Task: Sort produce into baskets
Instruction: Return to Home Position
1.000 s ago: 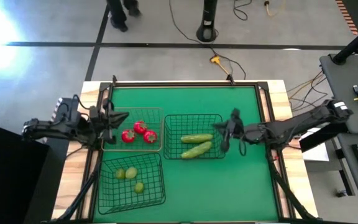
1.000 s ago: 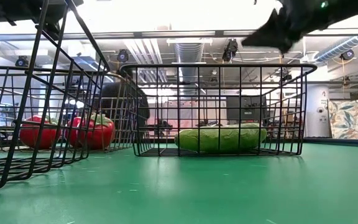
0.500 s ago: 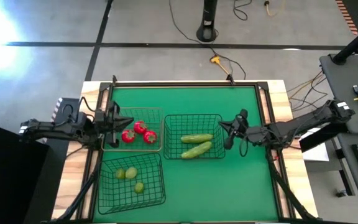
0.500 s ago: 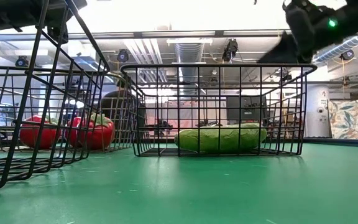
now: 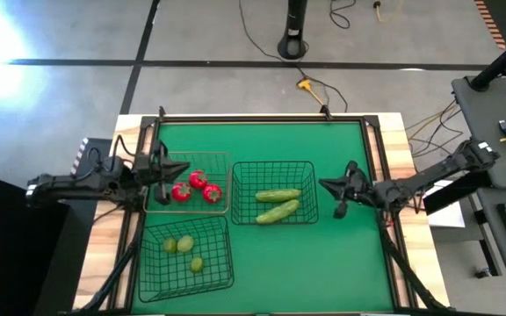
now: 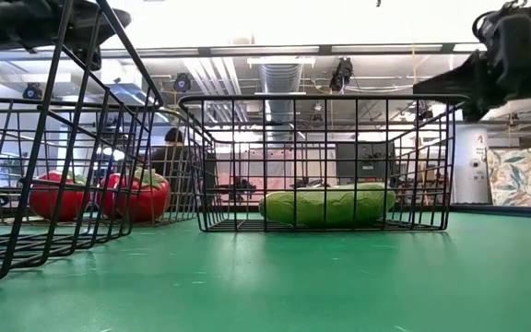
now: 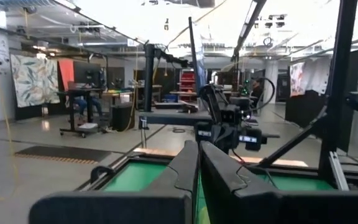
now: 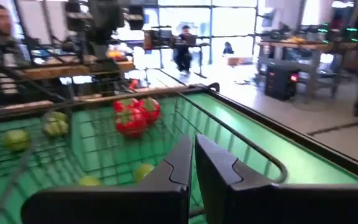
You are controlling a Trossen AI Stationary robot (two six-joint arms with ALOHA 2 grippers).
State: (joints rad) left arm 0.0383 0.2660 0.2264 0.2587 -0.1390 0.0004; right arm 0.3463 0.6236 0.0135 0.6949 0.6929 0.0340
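Three red tomatoes [image 5: 195, 187] lie in the paler wire basket [image 5: 226, 195] at the left. Two green cucumbers [image 5: 278, 203] lie in the dark basket [image 5: 313, 191] at the middle. Three yellow-green fruits [image 5: 185, 248] lie in the near-left basket [image 5: 228, 263]. My left gripper [image 5: 172, 165] is shut and empty, level above the tomato basket's left rim. My right gripper [image 5: 322, 183] is shut and empty, just right of the cucumber basket. In the low view it [image 6: 429, 88] hangs at about rim height.
Bare green mat [image 5: 262, 140] lies beyond the baskets and at the near right [image 5: 323, 263]. A raised dark frame [image 5: 372, 140] borders the table. People sit at desks in the room behind, far from the table.
My right gripper has drawn back from the cucumber basket toward the table's right edge, staying shut and empty. The produce and the baskets have not moved.
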